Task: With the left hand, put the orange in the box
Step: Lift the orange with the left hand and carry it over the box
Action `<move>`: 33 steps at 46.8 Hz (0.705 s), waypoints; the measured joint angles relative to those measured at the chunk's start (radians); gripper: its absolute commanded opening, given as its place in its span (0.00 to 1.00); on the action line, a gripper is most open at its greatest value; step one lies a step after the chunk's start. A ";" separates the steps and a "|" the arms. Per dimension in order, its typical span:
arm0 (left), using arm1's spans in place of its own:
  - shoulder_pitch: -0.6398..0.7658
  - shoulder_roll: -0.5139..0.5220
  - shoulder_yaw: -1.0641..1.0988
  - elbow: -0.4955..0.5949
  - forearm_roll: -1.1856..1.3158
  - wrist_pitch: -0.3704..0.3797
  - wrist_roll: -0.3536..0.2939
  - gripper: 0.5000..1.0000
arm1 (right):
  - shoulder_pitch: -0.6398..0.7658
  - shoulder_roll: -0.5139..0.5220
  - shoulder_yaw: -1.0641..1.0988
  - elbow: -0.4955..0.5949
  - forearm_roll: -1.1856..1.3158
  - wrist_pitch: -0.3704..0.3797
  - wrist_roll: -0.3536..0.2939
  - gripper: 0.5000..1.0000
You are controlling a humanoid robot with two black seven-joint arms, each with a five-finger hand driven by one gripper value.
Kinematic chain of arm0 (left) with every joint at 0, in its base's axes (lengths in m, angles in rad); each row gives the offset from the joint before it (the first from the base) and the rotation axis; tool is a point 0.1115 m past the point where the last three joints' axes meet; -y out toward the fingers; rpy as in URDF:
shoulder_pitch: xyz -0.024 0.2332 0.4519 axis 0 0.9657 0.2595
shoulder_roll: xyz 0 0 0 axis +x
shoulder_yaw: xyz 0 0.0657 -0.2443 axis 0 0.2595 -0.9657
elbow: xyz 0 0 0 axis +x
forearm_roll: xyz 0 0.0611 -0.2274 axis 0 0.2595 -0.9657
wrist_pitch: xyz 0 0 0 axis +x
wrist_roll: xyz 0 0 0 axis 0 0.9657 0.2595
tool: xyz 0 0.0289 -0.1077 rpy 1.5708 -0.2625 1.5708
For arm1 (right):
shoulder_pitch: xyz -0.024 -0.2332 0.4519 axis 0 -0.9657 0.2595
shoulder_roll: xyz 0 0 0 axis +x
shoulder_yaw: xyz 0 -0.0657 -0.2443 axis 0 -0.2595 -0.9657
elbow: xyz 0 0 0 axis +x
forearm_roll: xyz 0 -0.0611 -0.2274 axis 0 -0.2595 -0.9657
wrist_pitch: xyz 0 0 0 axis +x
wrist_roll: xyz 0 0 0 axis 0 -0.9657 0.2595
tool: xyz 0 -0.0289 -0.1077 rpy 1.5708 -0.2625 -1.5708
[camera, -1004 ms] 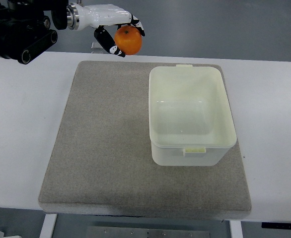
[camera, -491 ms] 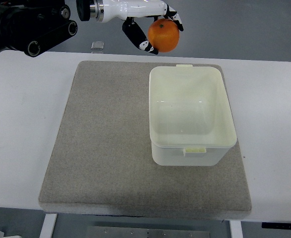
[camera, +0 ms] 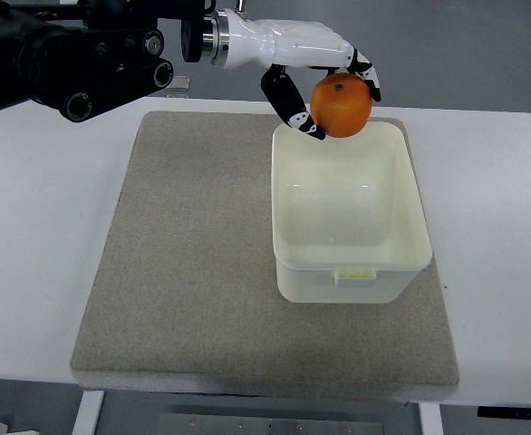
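My left hand point(camera: 335, 95) reaches in from the upper left on a black arm with a white wrist. Its fingers are shut on an orange point(camera: 342, 105), held in the air over the far rim of the box. The box point(camera: 349, 263) is a pale cream, open plastic tub standing on the right half of a grey mat point(camera: 193, 263). Nothing lies inside the box. The thumb point(camera: 291, 101) hangs down left of the orange, just past the box's far left corner. My right hand does not show.
The grey mat lies on a white table point(camera: 39, 245). A small clear object point(camera: 180, 83) sits at the table's far edge, partly behind the arm. Grey floor lies beyond the table.
My left hand has carried the orange to the right and nearer, from beyond the table's far edge to above the box's far rim.
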 measured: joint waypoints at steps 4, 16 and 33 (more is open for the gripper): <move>0.002 0.001 0.001 -0.020 0.004 0.000 0.000 0.00 | 0.000 0.000 0.000 0.000 0.000 0.000 0.000 0.89; 0.011 -0.001 -0.002 -0.026 0.005 0.002 0.000 0.00 | 0.000 0.000 0.000 0.000 0.000 0.000 0.000 0.89; 0.021 -0.001 -0.007 -0.032 -0.004 0.011 0.000 0.49 | 0.000 0.000 0.000 0.000 0.000 0.000 0.000 0.89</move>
